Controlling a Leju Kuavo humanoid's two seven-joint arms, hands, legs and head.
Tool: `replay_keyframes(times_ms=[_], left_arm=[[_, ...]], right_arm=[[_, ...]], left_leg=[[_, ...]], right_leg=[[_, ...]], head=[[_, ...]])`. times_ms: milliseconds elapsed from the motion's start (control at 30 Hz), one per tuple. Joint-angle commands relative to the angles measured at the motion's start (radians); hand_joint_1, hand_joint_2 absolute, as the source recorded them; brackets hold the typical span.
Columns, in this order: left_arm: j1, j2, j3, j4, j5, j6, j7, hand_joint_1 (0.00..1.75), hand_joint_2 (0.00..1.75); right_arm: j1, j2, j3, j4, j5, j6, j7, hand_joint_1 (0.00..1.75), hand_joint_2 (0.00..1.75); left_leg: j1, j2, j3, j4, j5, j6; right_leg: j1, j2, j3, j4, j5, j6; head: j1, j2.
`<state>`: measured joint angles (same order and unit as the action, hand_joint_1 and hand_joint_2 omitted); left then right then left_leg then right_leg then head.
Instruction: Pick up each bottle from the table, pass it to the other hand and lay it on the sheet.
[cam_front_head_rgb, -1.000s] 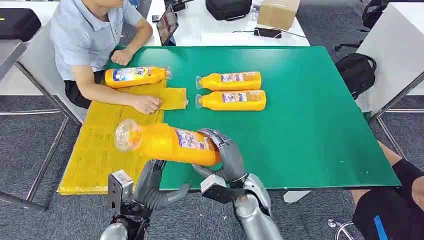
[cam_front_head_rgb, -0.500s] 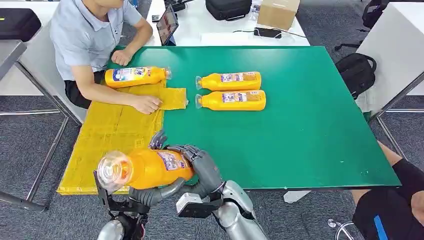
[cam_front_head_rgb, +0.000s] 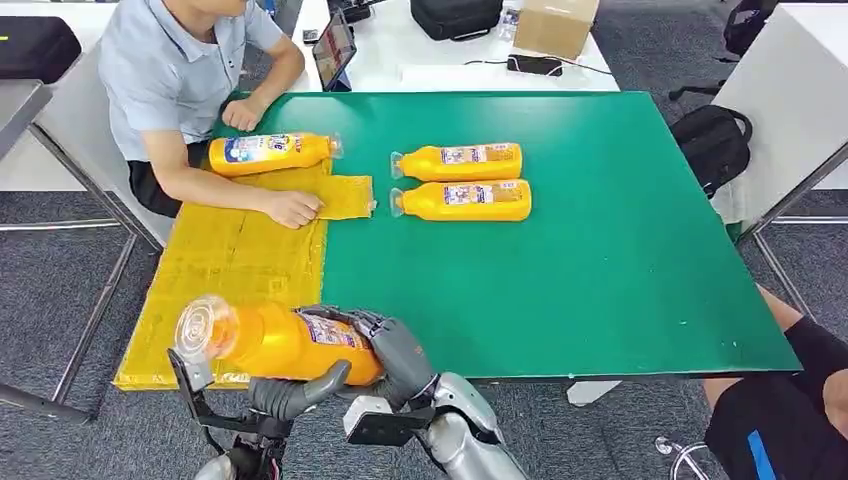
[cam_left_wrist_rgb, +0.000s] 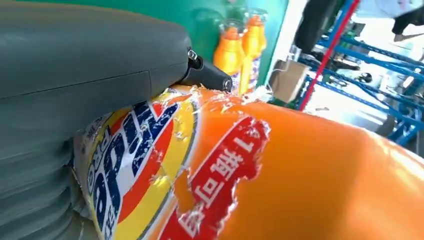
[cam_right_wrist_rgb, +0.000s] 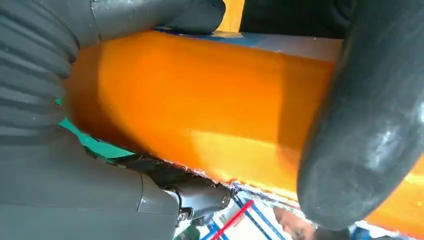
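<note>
Here, orange bottle (cam_front_head_rgb: 285, 343): torn label, clear cap

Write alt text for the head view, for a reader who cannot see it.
Both robot hands, left hand and right hand, hold an orange bottle sideways at the near edge of a green table, beside a yellow sheet. Another bottle lies at the sheet's far end by a seated person; two more bottles lie on the table.

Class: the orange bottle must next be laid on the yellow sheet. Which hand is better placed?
Left. The left hand cradles the bottle on the yellow sheet's side; the right hand grips its base over the green table.
</note>
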<state>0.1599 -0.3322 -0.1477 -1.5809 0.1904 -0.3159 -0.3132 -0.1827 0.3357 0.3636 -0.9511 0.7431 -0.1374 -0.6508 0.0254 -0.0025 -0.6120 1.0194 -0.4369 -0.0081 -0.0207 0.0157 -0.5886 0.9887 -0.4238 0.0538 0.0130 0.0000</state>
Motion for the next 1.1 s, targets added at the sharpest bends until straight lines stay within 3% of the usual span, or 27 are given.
replay_keyframes(times_ms=[33,267,333,533,700,800,1000,1100], left_arm=[[-0.059,-0.014,0.073,0.102,0.008,0.068,0.016,1.75,1.75],[-0.061,-0.012,0.08,0.103,0.009,0.068,0.016,1.75,1.75],[-0.064,-0.017,0.103,0.103,-0.036,0.139,0.038,1.75,1.75],[-0.194,-0.001,0.307,0.154,-0.526,0.353,0.074,1.75,1.75],[-0.326,0.036,0.413,0.161,-0.904,0.378,0.113,1.75,1.75],[-0.409,0.098,0.423,0.287,-0.986,0.356,0.132,1.75,1.75],[-0.413,0.105,0.418,0.316,-1.005,0.38,0.1,1.75,1.75],[-0.464,0.162,0.356,0.36,-1.201,0.441,0.109,1.75,1.75]], right_arm=[[0.053,0.013,0.029,0.09,-0.014,-0.008,0.01,0.0,0.0],[0.053,0.013,0.029,0.087,-0.014,-0.007,0.01,0.0,0.0],[0.057,0.013,0.024,0.076,-0.015,-0.021,0.007,0.0,0.0],[0.082,0.013,0.02,-0.035,-0.012,-0.011,-0.017,0.0,0.0],[0.077,0.013,0.011,-0.035,-0.045,0.028,-0.029,0.0,0.0],[0.061,0.013,0.018,-0.007,-0.06,0.032,-0.047,0.0,0.0],[0.058,0.011,0.023,-0.004,-0.067,0.026,-0.047,0.0,0.0],[0.054,0.004,0.037,-0.007,-0.083,0.027,-0.047,0.0,0.0]], left_leg=[[0.0,-0.002,0.005,-0.002,-0.001,0.002],[0.0,-0.002,0.002,-0.001,0.0,0.001],[0.0,-0.002,0.003,-0.002,0.0,0.001],[0.0,-0.002,0.004,-0.002,0.0,0.001],[0.001,-0.002,0.003,-0.002,0.001,0.0],[0.0,-0.003,0.003,-0.002,0.002,-0.001],[0.0,-0.001,0.004,-0.002,0.002,0.0],[0.0,-0.002,0.003,-0.002,0.002,-0.001]], right_leg=[[0.001,-0.004,0.006,-0.002,-0.001,-0.002],[0.001,-0.002,0.003,-0.001,-0.001,-0.002],[0.0,-0.003,0.004,-0.002,-0.001,-0.002],[0.001,-0.004,0.005,-0.002,-0.001,-0.003],[0.001,-0.003,0.004,-0.001,-0.001,-0.003],[0.001,-0.004,0.004,-0.001,-0.001,-0.003],[0.0,-0.002,0.005,-0.001,0.0,-0.002],[0.001,-0.003,0.005,0.0,-0.001,-0.002]], head=[[0.0,0.0],[0.0,0.0],[0.0,0.0],[0.0,0.0],[0.0,0.0],[0.0,0.0],[0.0,0.0],[0.0,0.0]])
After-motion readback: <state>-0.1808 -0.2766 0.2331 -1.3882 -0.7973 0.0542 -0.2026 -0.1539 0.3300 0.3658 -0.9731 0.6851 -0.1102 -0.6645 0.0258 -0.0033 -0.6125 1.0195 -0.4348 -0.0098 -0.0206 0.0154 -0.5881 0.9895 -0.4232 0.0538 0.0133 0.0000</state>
